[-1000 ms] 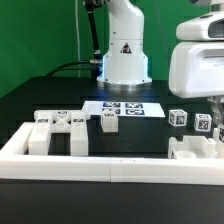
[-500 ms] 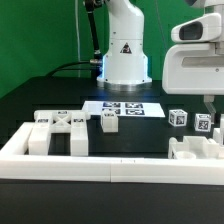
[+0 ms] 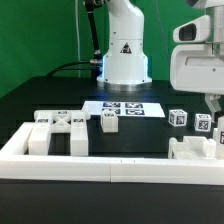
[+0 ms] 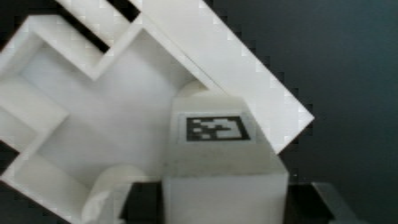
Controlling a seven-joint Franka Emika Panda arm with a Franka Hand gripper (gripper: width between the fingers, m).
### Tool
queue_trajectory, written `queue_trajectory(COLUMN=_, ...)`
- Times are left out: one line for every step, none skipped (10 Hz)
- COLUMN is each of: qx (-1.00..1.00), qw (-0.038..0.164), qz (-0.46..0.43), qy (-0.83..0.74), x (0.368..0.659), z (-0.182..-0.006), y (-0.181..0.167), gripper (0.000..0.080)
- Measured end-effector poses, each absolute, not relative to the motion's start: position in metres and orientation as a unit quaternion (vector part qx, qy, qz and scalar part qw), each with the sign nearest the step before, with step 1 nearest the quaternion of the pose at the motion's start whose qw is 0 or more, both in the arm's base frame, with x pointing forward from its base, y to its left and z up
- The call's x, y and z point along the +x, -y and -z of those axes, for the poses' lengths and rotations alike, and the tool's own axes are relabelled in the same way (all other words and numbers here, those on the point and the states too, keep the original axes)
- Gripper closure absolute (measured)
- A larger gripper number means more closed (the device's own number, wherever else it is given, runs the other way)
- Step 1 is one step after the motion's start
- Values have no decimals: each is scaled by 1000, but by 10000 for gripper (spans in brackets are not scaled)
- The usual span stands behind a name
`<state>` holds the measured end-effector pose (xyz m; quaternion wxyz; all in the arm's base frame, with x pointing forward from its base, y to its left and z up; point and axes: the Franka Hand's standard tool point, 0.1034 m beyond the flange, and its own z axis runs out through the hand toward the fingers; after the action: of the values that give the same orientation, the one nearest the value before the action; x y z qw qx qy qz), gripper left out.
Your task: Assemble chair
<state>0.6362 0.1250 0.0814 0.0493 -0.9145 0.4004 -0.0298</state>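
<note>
My gripper (image 3: 212,104) hangs at the exterior view's right, over the chair parts there. In the wrist view the gripper (image 4: 222,203) has its dark fingers (image 4: 139,196) tight against both sides of a white post (image 4: 219,140) with a black-and-white tag on top. The same tagged post (image 3: 203,123) shows just below the fingers in the exterior view. Under it lies a wide white chair part (image 3: 195,151), also in the wrist view (image 4: 71,100). Another tagged cube (image 3: 178,117) sits beside it. More white chair parts (image 3: 60,132) and a small post (image 3: 108,121) stand at the left.
The long white border rail (image 3: 100,166) runs along the front and up the left side. The marker board (image 3: 125,108) lies flat in front of the arm's white base (image 3: 124,55). The table is black.
The gripper's body has turned in place. The gripped white post has turned with it; the other parts on the table have not moved.
</note>
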Motion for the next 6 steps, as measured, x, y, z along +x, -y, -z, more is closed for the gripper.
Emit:
queue_trajectory(qx=-903, qw=49, qz=28, qy=-426, x=636, z=-81, y=-126, gripper=509)
queue_trajectory(qx=-910, qw=48, qz=29, qy=-411, x=636, z=-81, y=-126, gripper=509)
queue_trajectory(qx=-917, qw=48, qz=29, qy=-396, x=636, z=-81, y=-126, gripper=509)
queue_trajectory(qx=-922, qw=46, qz=28, qy=-384, x=635, z=-82, y=-126, gripper=347)
queue_trajectory(qx=-929, qw=44, qz=26, qy=-365, x=634, z=-82, y=-127, gripper=206)
queue_trajectory(qx=-951, qw=41, qz=29, qy=-306, x=634, z=-82, y=-127, gripper=206)
